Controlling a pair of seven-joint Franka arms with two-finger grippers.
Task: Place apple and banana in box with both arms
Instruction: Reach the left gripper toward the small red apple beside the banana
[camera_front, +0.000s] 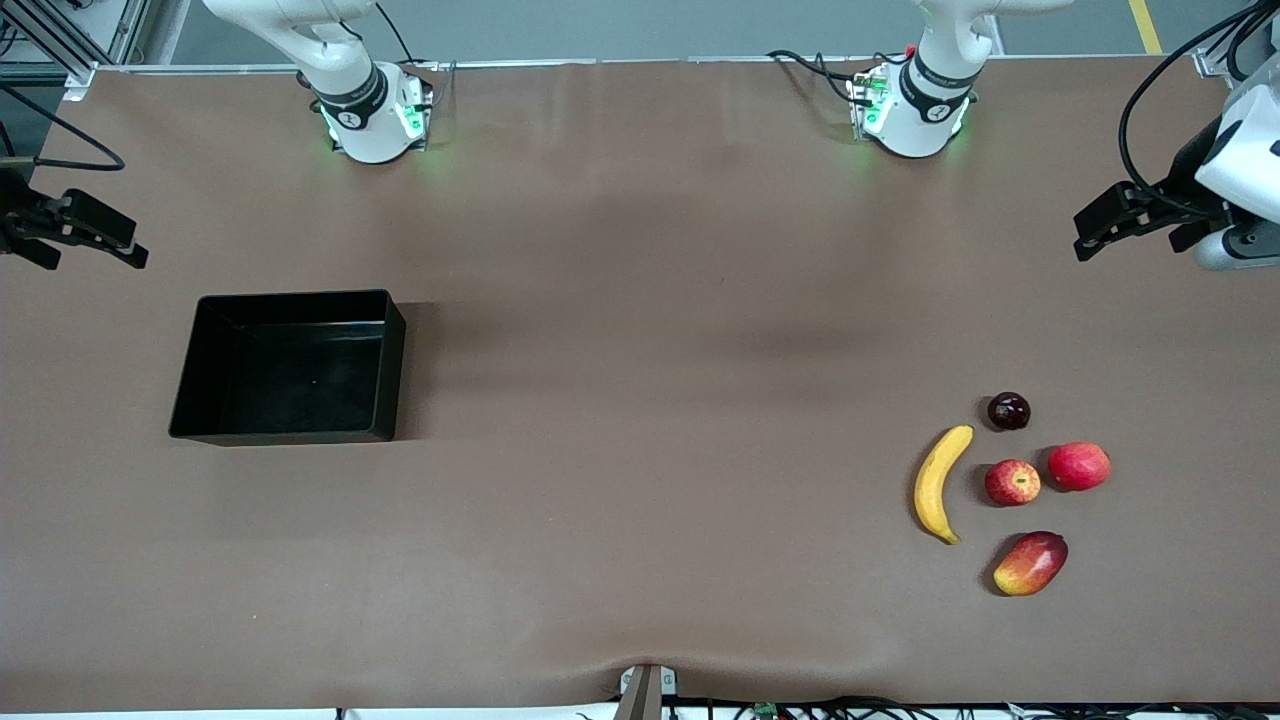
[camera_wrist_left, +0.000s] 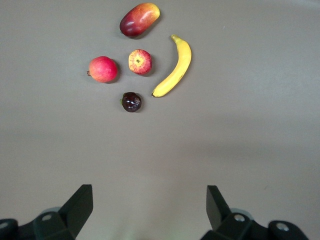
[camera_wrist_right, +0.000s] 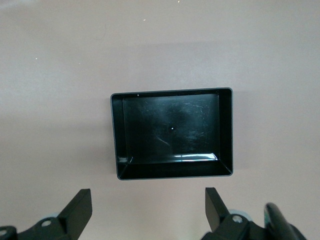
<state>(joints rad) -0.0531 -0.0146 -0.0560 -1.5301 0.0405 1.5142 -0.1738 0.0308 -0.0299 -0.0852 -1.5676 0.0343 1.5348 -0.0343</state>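
No text, label, brand, number or sign can be read anywhere in these views; the black bands on the two arm bases carry only small white marks too small to make out.

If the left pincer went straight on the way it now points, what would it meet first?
Probably bare brown table. The open left pincer points at tabletop short of the small dark round fruit, the closest fruit, though depth is unclear.
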